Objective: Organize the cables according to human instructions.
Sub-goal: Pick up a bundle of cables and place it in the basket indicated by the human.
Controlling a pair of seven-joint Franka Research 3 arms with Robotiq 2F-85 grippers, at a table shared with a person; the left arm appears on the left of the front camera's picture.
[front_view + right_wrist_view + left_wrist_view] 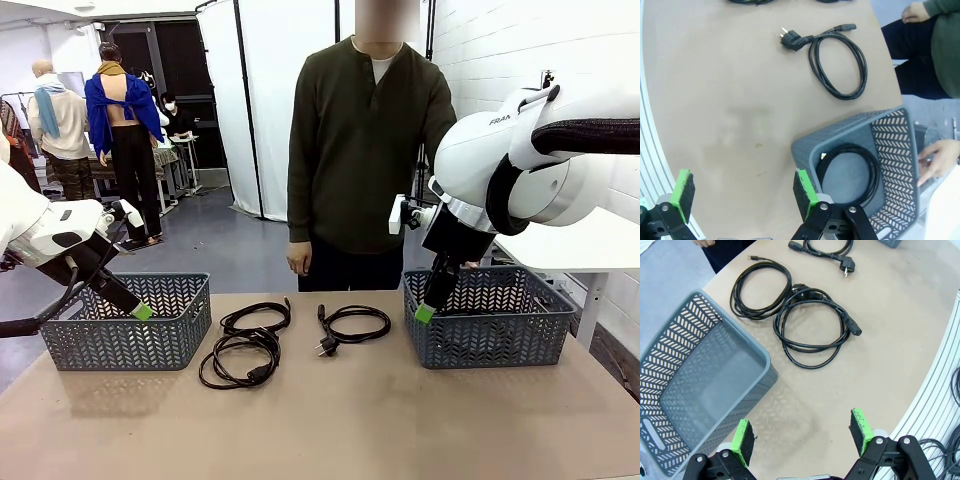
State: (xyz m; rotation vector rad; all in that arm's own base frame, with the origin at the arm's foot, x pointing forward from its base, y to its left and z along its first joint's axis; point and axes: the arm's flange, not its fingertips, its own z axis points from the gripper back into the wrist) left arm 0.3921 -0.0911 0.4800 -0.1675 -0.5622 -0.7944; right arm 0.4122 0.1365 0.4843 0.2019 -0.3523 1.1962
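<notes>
Three cables lie as loose black loops mid-table: one (262, 308) farther back, one (262, 343) nearer, one with a round plug (326, 347) to their right. A fourth cable (849, 147) lies coiled inside the right grey basket (490, 345). My left gripper (141, 311) hangs open by the front right corner of the left grey basket (120, 340), holding nothing. Near the right basket's left wall my right gripper (425, 313) is open and holds nothing too. The human (370, 150) stands at the far side, one hand (935, 162) on the right basket's far rim.
In the left wrist view the two left loops (788, 285) (855, 330) lie beyond my open left gripper (802, 432), with the left basket (740, 335) beside it. A white table stands at the far right. The table's front half is bare.
</notes>
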